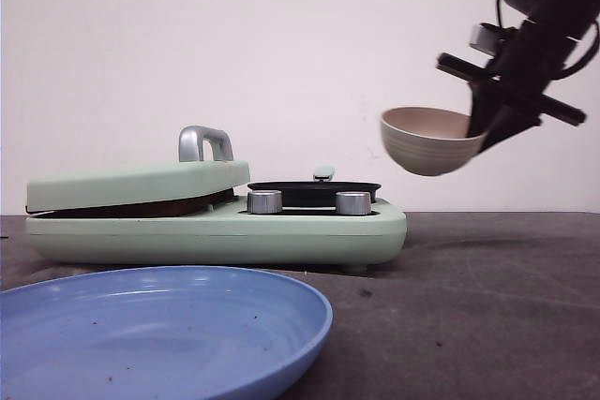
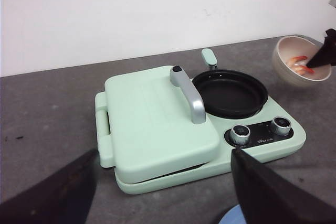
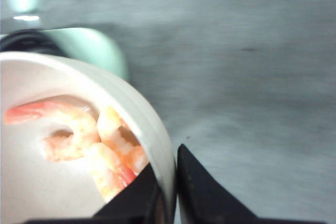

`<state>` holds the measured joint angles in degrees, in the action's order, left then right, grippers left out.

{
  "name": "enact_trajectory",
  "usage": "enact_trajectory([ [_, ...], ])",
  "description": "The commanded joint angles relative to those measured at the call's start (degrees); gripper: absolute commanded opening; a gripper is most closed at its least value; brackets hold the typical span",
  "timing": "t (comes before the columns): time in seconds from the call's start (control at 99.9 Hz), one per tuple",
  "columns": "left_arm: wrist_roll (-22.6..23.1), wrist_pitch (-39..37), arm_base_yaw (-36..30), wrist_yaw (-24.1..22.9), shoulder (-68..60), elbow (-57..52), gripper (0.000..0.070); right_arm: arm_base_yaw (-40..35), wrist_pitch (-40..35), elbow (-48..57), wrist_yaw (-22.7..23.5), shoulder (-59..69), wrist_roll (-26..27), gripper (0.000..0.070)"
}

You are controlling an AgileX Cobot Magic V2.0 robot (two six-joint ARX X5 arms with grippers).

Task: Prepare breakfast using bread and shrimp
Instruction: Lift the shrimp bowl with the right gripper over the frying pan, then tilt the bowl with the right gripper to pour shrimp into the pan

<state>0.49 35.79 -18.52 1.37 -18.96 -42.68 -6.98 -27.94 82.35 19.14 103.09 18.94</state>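
Several orange-pink shrimp lie in a beige ribbed bowl. My right gripper holds that bowl in the air, to the right of and above the black pan. In the right wrist view the gripper is shut on the bowl's rim, one finger inside and one outside. The left wrist view shows the bowl with shrimp beyond the pan. My left gripper is open, hovering near the appliance's front. The bread is hidden; a dark brown strip shows under the shut lid.
The mint green breakfast maker stands mid-table with a silver lid handle and two knobs. A blue plate sits at the front left. Dark grey table stretches to the right.
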Motion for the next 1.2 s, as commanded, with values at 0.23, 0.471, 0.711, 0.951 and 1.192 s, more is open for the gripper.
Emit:
enact_trajectory([
  [0.23, 0.35, -0.42, -0.22, -0.33, -0.09, -0.35, 0.0434, -7.02, 14.27, 1.03, -3.58, 0.31, 4.33, 0.0003],
  [0.471, 0.37, 0.96, -0.24, -0.33, -0.09, -0.35, 0.0434, -12.0, 24.26, 1.03, -13.49, 0.44, -1.07, 0.0003],
  [0.711, 0.37, 1.53, -0.24, -0.31, -0.09, -0.35, 0.0434, -16.57, 33.31, 1.01, -24.85, 0.44, -16.11, 0.0003],
  [0.951, 0.37, 2.03, -0.24, -0.31, -0.09, -0.35, 0.0434, -20.59, 40.26, 1.01, -31.39, 1.25, -31.93, 0.0003],
  [1.192, 0.39, 2.1, -0.24, -0.28, -0.07, -0.35, 0.0434, -23.74, 45.29, 1.01, -40.19, 5.66, -46.16, 0.0003],
])
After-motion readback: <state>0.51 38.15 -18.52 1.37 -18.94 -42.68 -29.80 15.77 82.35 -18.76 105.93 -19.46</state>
